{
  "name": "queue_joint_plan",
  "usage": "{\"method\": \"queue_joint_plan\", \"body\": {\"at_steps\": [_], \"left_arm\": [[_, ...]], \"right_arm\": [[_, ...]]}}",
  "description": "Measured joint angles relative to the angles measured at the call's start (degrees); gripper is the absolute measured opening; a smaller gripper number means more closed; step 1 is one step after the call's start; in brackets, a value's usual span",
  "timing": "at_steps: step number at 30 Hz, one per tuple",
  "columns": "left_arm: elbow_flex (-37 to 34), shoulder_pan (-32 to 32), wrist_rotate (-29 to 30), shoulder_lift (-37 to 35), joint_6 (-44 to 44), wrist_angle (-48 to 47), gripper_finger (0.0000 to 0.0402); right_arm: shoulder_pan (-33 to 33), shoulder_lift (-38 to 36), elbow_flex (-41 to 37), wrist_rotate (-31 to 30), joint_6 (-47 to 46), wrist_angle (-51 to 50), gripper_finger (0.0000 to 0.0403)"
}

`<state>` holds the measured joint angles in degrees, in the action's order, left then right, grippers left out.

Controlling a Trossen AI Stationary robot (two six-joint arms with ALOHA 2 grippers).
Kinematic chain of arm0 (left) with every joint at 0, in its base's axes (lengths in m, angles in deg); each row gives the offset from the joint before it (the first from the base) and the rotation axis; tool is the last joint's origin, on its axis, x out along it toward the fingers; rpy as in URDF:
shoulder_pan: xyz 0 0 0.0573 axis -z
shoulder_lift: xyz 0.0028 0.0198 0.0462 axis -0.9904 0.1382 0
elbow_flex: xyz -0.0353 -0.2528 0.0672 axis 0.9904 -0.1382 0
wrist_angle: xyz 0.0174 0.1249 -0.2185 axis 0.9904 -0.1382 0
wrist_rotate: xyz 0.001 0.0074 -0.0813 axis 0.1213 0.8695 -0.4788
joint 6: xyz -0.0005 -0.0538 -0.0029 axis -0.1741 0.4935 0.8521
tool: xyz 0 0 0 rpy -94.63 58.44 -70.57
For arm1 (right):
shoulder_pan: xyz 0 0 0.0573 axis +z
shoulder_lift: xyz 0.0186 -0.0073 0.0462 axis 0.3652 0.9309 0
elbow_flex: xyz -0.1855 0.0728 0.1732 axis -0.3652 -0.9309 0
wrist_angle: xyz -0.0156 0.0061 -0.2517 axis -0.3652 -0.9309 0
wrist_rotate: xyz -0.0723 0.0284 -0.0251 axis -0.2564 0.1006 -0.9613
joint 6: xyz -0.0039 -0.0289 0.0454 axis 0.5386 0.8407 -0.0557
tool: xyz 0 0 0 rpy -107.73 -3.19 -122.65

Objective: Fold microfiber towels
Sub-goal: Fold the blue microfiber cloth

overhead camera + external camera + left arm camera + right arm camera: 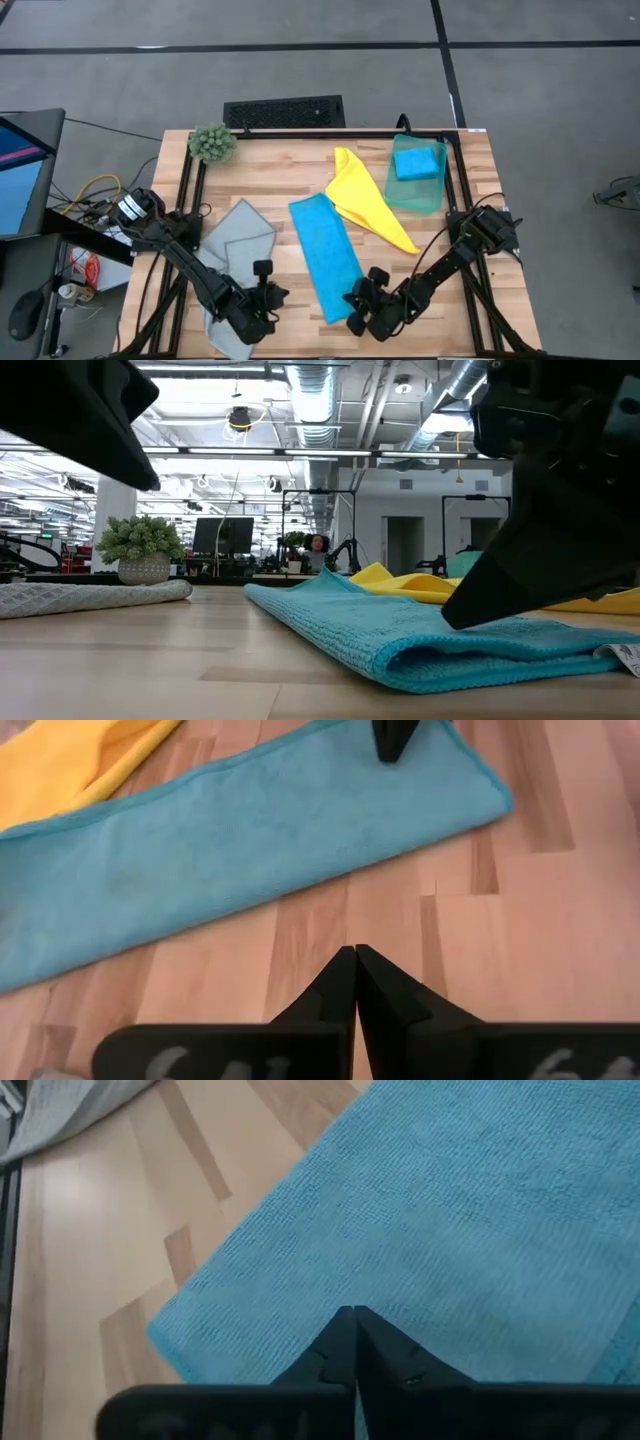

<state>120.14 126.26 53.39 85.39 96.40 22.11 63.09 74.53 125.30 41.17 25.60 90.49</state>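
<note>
I'm working the blue towel point(326, 256), the long strip lying flat in the middle of the bench point(470, 210), already folded in half lengthwise by the look of it. My right gripper point(358, 305) is down at its near end, fingers pressed together. In the right wrist view the tips sit on the cloth some way in from its edge, so I judge it is pinching the towel's near end, though I can't see a fold of cloth between the tips. My left gripper point(268, 300) hangs over bare wood just beside the same end, fingers pressed together and holding nothing.

So the step in hand is the second fold of this towel: near end over to the far end. The next move calls for a gentle lift first, to check the cloth really comes up with the right gripper. Then carry it along the strip and lay it down square on the far edge. With one corner held, the other may sag and skew the fold, so the left gripper should take the opposite near corner.

The yellow towel point(365, 195) lies crumpled just beyond. The grey towel point(236, 235) is on the left. The teal bin holds a small folded blue towel point(417, 161) at the far right.
</note>
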Motion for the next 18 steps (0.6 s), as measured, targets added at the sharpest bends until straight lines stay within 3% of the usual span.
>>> {"method": "queue_joint_plan", "body": {"at_steps": [5,18], "left_arm": [[0.38,0.45,-0.13,0.0,0.64,-0.06,0.0],[0.38,2.01,-0.66,0.0,4.28,-0.53,0.0]], "right_arm": [[-1.58,0.02,0.0,0.04,0.85,0.4,0.0006],[-6.11,0.04,0.28,-0.21,0.86,1.74,0.0006]]}}
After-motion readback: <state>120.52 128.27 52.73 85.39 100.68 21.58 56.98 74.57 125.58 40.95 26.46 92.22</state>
